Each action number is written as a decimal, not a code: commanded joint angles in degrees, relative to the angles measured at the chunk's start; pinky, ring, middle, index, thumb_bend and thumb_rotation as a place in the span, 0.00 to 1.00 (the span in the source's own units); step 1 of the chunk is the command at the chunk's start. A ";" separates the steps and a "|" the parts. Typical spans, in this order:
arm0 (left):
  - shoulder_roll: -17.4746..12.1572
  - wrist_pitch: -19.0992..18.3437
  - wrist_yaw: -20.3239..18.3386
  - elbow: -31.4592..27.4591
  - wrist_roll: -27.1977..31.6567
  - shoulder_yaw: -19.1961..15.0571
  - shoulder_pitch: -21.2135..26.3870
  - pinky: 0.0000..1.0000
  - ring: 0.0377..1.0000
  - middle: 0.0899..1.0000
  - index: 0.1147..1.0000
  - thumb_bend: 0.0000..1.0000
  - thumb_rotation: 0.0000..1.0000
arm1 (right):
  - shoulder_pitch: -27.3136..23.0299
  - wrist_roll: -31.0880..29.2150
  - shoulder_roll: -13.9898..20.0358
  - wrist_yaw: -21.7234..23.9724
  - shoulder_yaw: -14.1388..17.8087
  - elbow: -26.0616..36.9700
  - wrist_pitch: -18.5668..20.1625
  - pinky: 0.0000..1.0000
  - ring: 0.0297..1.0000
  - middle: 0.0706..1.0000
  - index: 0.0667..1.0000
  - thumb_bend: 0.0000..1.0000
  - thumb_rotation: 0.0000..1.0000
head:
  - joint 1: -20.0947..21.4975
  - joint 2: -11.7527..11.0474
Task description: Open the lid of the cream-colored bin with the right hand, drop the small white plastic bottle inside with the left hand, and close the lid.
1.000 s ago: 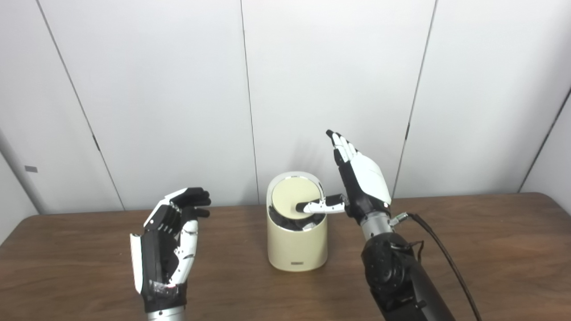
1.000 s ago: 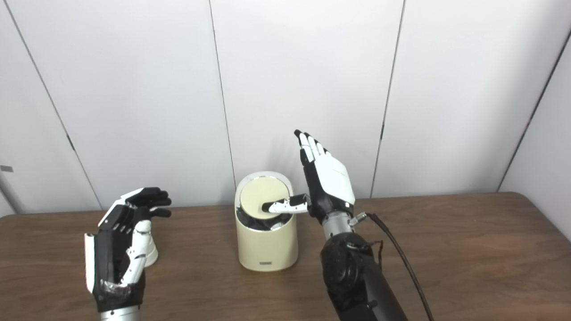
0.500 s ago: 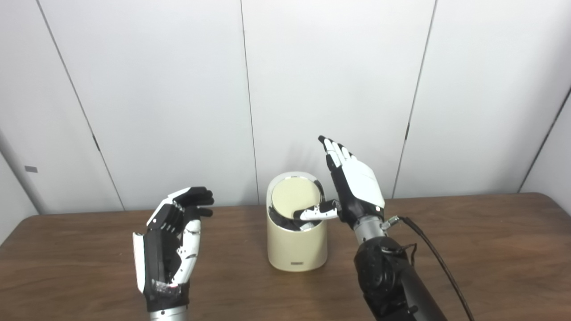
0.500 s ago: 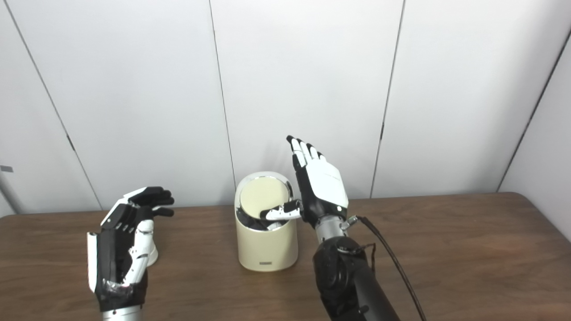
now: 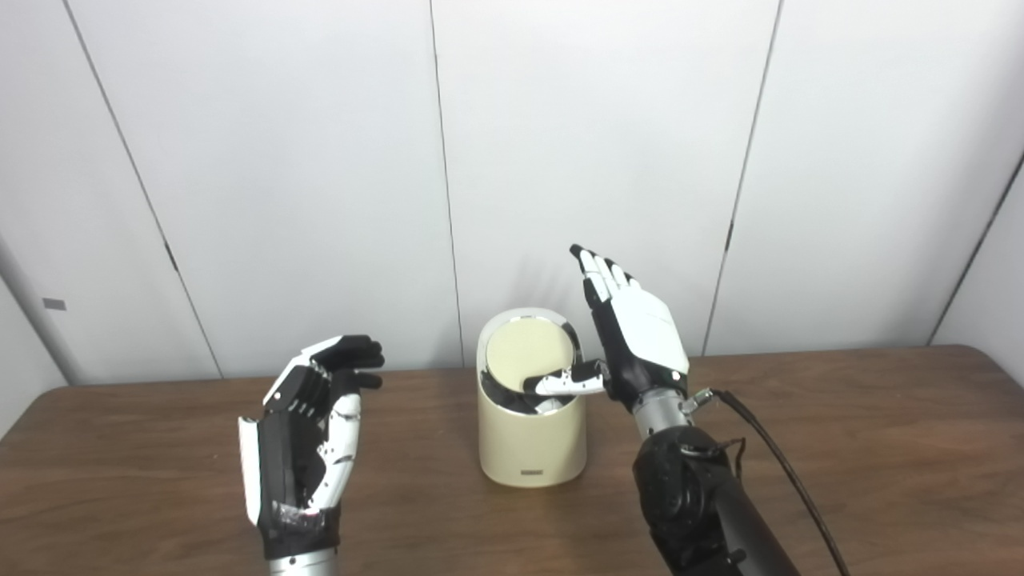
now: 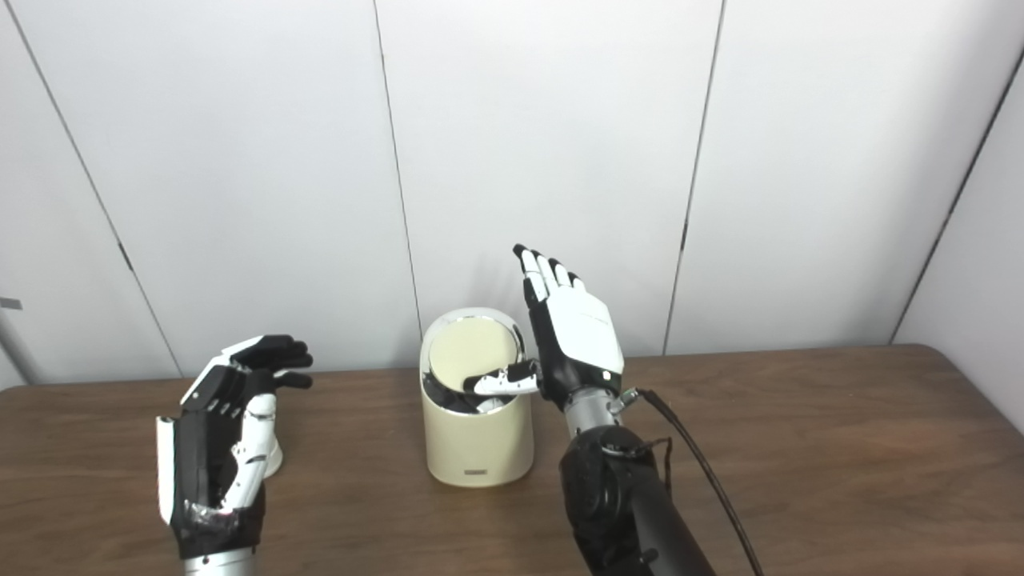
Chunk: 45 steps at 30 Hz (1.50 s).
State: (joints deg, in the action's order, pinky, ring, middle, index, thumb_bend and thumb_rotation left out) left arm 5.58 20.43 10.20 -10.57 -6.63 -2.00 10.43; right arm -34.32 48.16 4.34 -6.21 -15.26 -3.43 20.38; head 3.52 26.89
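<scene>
The cream-colored bin (image 5: 530,444) stands at the table's middle. Its round lid (image 5: 524,350) is tilted, its face toward me, with a dark gap showing below its front edge. My right hand (image 5: 640,344) is open just right of the bin, fingers pointing up. Its thumb reaches left over the gap and touches the lid's lower edge. My left hand (image 5: 308,436) is partly closed and empty, raised over the table to the left of the bin. The small white bottle (image 6: 274,458) stands on the table behind the left hand; only a sliver shows in the right eye view.
The brown wooden table (image 5: 840,448) runs the full width, with white wall panels close behind it. A black cable (image 5: 772,460) hangs from my right wrist over the table's right side.
My right hand has dropped and shifted a little left, so its thumb went from the lid's face down to the lid's lower edge. The left hand has barely moved.
</scene>
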 commanded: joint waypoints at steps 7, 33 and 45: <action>0.24 0.42 -0.22 -1.69 -0.22 0.24 1.75 0.53 0.61 0.60 0.59 0.29 0.50 | -4.38 -3.85 -1.10 3.34 3.02 -0.56 4.93 1.00 0.99 0.98 0.98 0.85 0.21 | 0.25 -0.03; 0.19 0.12 -0.48 -1.77 0.18 0.37 1.80 0.54 0.61 0.60 0.59 0.28 0.51 | -4.65 -6.38 -0.98 5.29 4.75 -0.44 6.48 0.95 0.94 0.96 0.96 0.88 0.20 | 0.46 0.17; 0.31 0.02 -0.57 -1.94 0.82 0.49 1.88 0.54 0.61 0.60 0.59 0.28 0.50 | -4.52 -5.52 -1.49 5.52 4.79 -1.40 6.50 0.94 0.94 0.96 0.96 0.91 0.06 | 0.31 0.25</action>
State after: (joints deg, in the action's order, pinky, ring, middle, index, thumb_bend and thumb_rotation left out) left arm 5.59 20.03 10.02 -10.57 -5.91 -1.89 10.43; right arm -37.32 41.28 2.73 -0.69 -10.81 -4.65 26.68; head 3.78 27.07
